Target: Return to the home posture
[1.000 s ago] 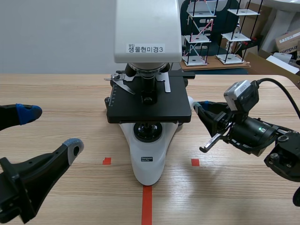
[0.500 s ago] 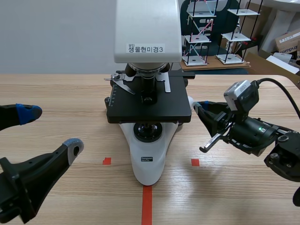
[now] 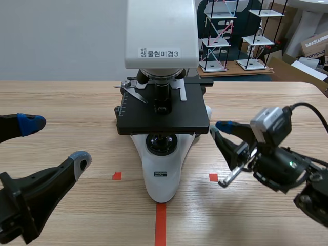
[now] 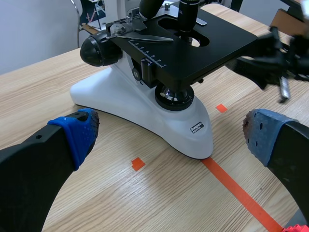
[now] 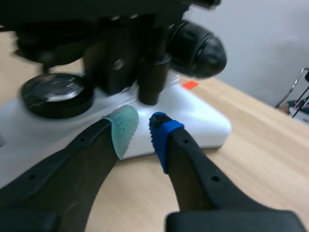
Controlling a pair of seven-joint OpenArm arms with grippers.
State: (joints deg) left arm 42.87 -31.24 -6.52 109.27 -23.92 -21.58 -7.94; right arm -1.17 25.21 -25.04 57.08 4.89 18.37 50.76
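Wood-grain tabletop (image 3: 66,102) carrying one microscope (image 3: 163,174), with two black arms entering low, one from each side.

**Count.** One microscope with a white base and head, one black stage (image 3: 163,117) and one printed label (image 3: 160,53) on the head. Three orange-red tape marks: one line (image 3: 161,223) running toward the base's front and two small squares (image 3: 117,176) (image 3: 213,177), one on either side of it. Two hands with two fingers each, four pads in all. Two white-shelved racks (image 3: 215,36) (image 3: 259,36) and two cardboard boxes (image 3: 315,46) stand beyond the tabletop's far edge.

**Left arm.** The left hand (image 3: 55,141) hovers near the robot's side of the tabletop, well apart from the microscope and aimed at it. Its fingers are spread wide and hold nothing. In the scene view one blue pad (image 3: 31,122) sits above one grey pad (image 3: 81,158). In the left wrist view the microscope base lies ahead of the hand, between the two fingers' lines.

**Right arm.** The right hand (image 5: 143,126) lies low on the microscope's right side, pointing at it, its tip just beside the stage's near right corner and apart from it. Its green pad (image 5: 123,128) and blue pad (image 5: 161,133) are pressed almost together, with only a narrow slit between them and nothing pinched. A grey wrist camera (image 3: 270,123) sits on top of this arm.
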